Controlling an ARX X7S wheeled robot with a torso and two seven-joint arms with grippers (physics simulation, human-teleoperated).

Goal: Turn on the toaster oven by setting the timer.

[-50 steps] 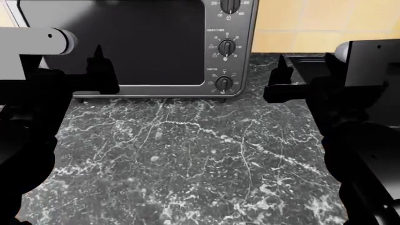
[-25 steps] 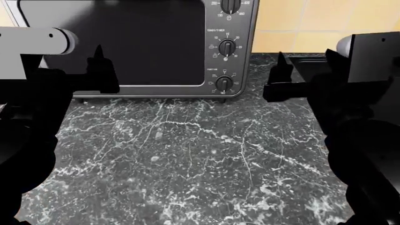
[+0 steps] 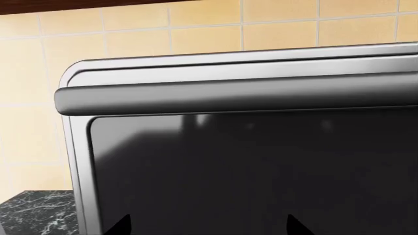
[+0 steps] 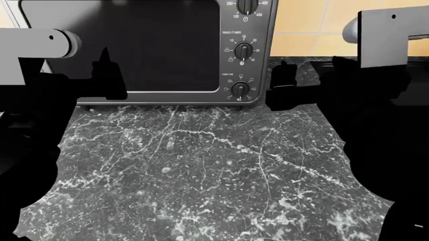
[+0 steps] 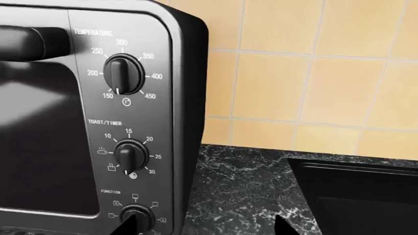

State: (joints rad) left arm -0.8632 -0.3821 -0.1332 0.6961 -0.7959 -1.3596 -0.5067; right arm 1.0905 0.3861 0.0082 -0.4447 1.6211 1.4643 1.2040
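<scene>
We saw the boxy silver metal toaster oven (image 4: 144, 50) standing at the back of the dark marbled stone countertop (image 4: 201, 165), against the yellow tiled wall (image 5: 307, 73), its wide dark glass door (image 3: 261, 171) facing us; a dark rectangular recess (image 5: 356, 196) lay in the counter to its right; the small round black timer knob (image 5: 130, 156), second of three in a column on the right-hand panel, sat under the temperature knob (image 5: 124, 73) and above the function knob (image 5: 137, 218), its pointer bar running near upright with the marked end downward; our right gripper (image 4: 282, 83) hung just right of the panel, apart from the knob, fingers spread and empty; our left gripper (image 4: 107, 75) hovered before the door, likewise spread and holding nothing; nothing stood between right gripper and timer.
</scene>
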